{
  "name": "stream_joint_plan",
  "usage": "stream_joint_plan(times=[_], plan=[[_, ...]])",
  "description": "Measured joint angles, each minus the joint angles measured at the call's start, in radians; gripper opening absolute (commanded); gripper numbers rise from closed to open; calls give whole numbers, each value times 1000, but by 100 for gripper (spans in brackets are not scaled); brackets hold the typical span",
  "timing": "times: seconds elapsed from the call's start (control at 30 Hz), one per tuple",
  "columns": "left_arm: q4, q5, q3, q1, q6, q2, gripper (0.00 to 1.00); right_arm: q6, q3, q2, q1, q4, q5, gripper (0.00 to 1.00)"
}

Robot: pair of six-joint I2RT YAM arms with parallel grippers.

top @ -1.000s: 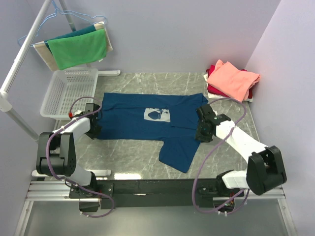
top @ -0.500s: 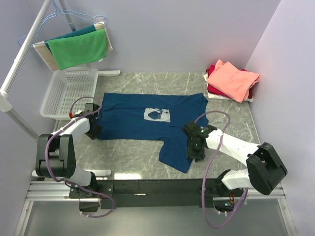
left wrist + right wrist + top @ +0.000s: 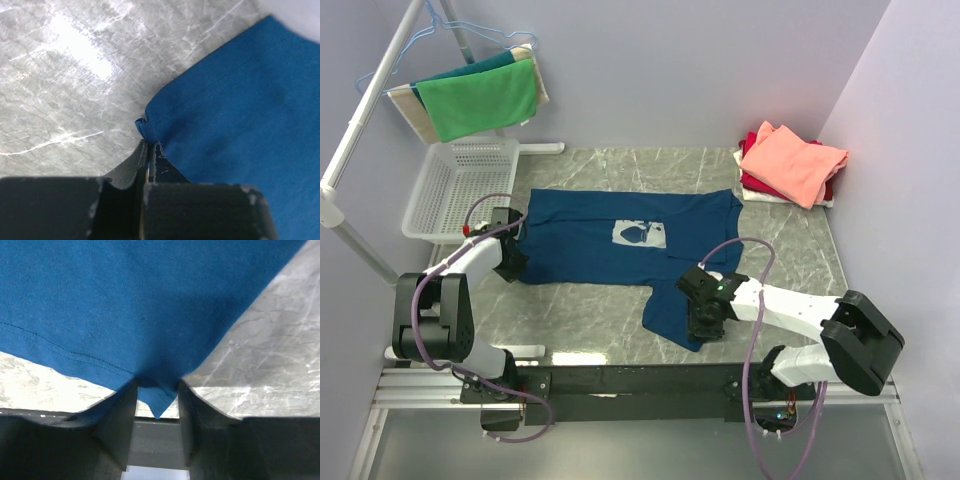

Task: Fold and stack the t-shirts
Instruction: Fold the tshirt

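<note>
The navy t-shirt (image 3: pixel 585 240) lies spread on the marble table, its pale print (image 3: pixel 642 234) facing up and a flap (image 3: pixel 675 310) reaching toward the front edge. My left gripper (image 3: pixel 511 259) is shut on the shirt's left corner (image 3: pixel 146 125); the jaws (image 3: pixel 149 144) pinch together at the hem. My right gripper (image 3: pixel 705 323) sits at the flap's front corner. In the right wrist view its jaws (image 3: pixel 155 385) stand apart with the pointed cloth corner (image 3: pixel 157 405) between them. The folded salmon-pink tee (image 3: pixel 790 160) lies on the red one (image 3: pixel 754 186) at the back right.
A white mesh basket (image 3: pixel 455 185) stands at the back left beside the shirt. A green cloth (image 3: pixel 480 100) hangs on a rack (image 3: pixel 370 100) above it. The table's front rail (image 3: pixel 620 380) lies just in front of my right gripper.
My right gripper has moved from the shirt's right side down and left to the flap's front corner. The left gripper and the shirt have hardly moved.
</note>
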Motion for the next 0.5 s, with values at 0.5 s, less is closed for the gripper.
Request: stream_joint_plan(times=[0.5], plan=[[-33, 6, 13, 0, 16, -11, 1, 120, 20, 24, 74, -39, 44, 0]])
